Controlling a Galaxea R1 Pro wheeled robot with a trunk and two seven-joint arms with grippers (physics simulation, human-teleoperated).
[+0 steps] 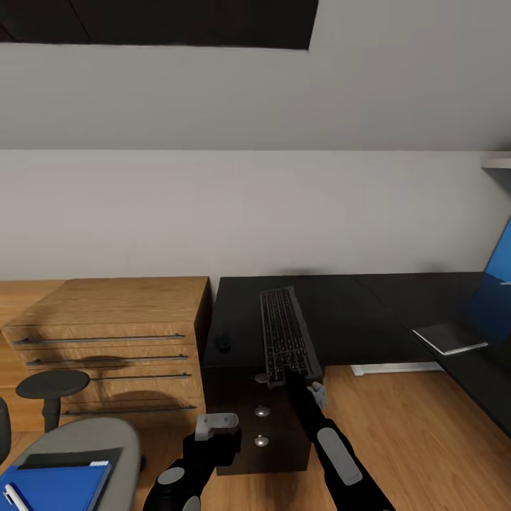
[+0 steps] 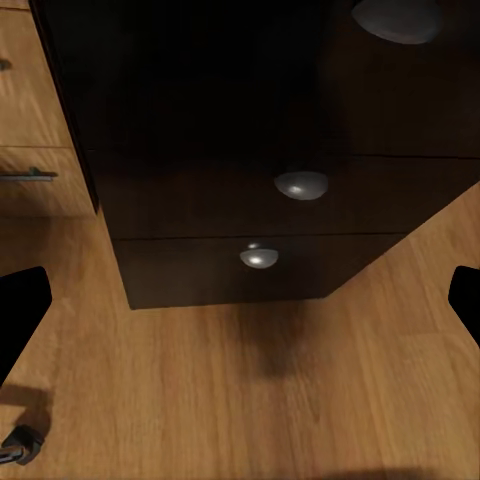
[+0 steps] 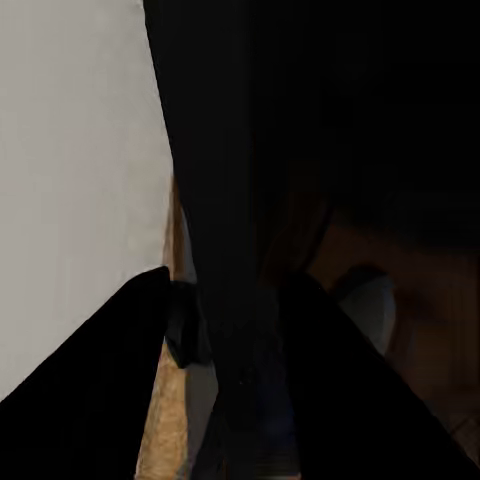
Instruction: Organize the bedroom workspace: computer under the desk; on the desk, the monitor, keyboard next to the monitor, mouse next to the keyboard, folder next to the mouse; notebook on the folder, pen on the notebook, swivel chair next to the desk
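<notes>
Two jaws: right (image 1: 297, 374) clamped on slim silver-grey keyboard (image 1: 284, 332) w/ dark keys; left (image 1: 213, 424) spread open, empty.

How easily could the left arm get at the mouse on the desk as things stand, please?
Probably fairly easily: the mouse lies alone on the desk near its front edge, and the left gripper hangs open in front, below desk height, so it must rise first.

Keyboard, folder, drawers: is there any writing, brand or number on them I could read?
None can be read.
Keyboard: key legends are too small and blurred.
Folder: a pale label strip, with no text that can be made out.
Oak drawers: plain, only bar handles.
</notes>
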